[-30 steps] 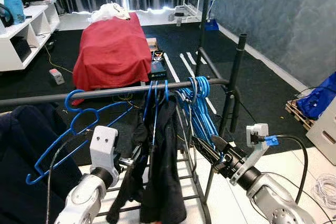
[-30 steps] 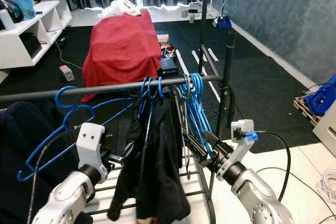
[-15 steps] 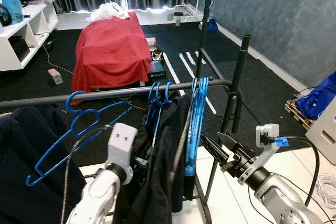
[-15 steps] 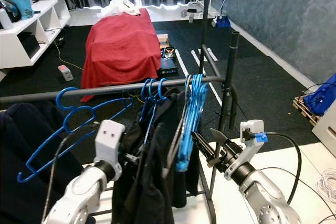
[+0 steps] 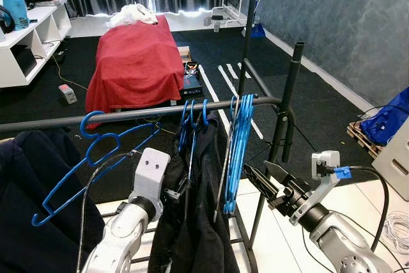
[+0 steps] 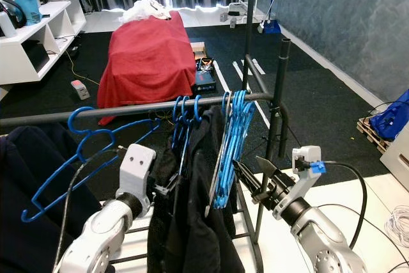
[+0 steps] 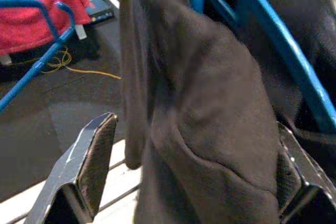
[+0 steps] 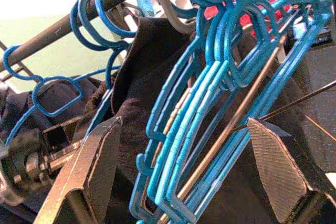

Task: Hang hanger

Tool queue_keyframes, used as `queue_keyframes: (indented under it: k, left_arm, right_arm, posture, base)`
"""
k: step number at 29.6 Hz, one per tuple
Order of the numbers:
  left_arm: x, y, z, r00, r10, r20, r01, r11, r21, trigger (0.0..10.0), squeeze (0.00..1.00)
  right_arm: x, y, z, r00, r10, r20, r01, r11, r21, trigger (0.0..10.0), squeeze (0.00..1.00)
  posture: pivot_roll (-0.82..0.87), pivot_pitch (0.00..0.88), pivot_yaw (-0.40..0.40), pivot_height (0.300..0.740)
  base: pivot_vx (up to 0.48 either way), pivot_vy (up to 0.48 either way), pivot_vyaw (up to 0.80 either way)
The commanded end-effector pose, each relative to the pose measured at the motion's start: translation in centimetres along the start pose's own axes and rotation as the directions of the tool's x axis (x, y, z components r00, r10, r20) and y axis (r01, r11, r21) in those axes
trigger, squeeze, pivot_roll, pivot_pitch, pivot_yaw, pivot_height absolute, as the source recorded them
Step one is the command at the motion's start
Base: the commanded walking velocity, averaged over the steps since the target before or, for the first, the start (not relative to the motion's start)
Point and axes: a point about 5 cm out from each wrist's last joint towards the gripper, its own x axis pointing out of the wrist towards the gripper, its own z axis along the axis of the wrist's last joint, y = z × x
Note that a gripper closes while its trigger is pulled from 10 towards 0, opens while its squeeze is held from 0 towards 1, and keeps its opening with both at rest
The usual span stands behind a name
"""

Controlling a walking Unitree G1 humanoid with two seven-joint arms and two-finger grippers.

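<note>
A dark rail (image 5: 128, 114) runs across the middle of the left eye view, from the left edge to a black post (image 5: 289, 100) right of centre. On the rail hang several things. At the left, one blue hanger (image 5: 89, 158) hangs tilted, its lower end pointing to the lower left of the frame. Near the centre, a black garment (image 5: 198, 222) hangs on blue hooks and reaches down to the bottom edge. Just right of it hangs a tight bunch of empty hangers (image 5: 238, 145), edge-on to the camera.

The left gripper (image 5: 172, 193) is in the lower centre, against the left side of the garment. In the left wrist view its two fingers (image 7: 86, 166) stand wide apart with the dark cloth between them; I cannot tell if they press on it. The right gripper (image 5: 262, 180) is in the lower right, just beside the lower end of the bunch. In the right wrist view its fingers (image 8: 97, 161) are open wide, the blue bunch lies between them, and they do not close on anything.

Behind the rail, in the upper centre, a red cloth (image 5: 135, 59) covers a piece of furniture on the dark floor (image 5: 319, 107). A white shelf (image 5: 29, 36) stands at the upper left. A blue bag (image 5: 391, 119) lies at the right edge.
</note>
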Motion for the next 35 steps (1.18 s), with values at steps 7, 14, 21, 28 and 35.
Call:
queue_keyframes:
  k: [7, 14, 21, 28, 35]
  left_arm:
    - [-0.9, 0.5, 4.9, 0.969, -0.113, 0.218, 0.139, 0.984, -0.108, 10.0, 0.00]
    - [-1.4, 0.5, 2.7, 0.991, -0.113, 0.070, 0.111, 0.993, 0.028, 10.0, 0.00]
    - [-1.4, -0.8, 0.6, 0.993, -0.084, -0.082, 0.090, 0.993, 0.073, 10.0, 0.00]
    - [-1.5, -1.4, -0.2, 0.988, -0.069, -0.137, 0.083, 0.992, 0.098, 10.0, 0.00]
    - [-1.5, -0.5, -0.7, 0.982, 0.013, -0.188, 0.018, 0.987, 0.161, 0.0, 0.00]
  right_arm:
    - [0.0, 0.4, 0.1, 1.000, 0.015, 0.005, -0.015, 1.000, 0.001, 10.0, 0.00]
    - [-0.1, 0.5, 0.1, 1.000, 0.016, 0.007, -0.016, 1.000, 0.004, 10.0, 0.00]
    - [-0.1, 0.5, 0.1, 1.000, 0.015, 0.007, -0.015, 1.000, 0.004, 10.0, 0.00]
    - [-0.1, 0.5, 0.1, 1.000, 0.014, 0.007, -0.014, 1.000, 0.004, 10.0, 0.00]
    - [-0.1, 0.5, 0.0, 1.000, 0.013, 0.008, -0.013, 1.000, 0.004, 10.0, 0.00]
  posture:
    - [-0.08, 0.000, 0.023, 0.740]
    - [-0.08, 0.002, 0.025, 0.740]
    - [-0.08, 0.004, 0.026, 0.740]
    - [-0.08, 0.004, 0.027, 0.740]
    - [-0.08, 0.002, 0.026, 0.740]
  base:
    - [0.000, 0.000, 0.00]
    - [0.000, 0.000, 0.00]
    - [0.000, 0.000, 0.00]
    - [0.000, 0.000, 0.00]
    - [0.000, 0.000, 0.00]
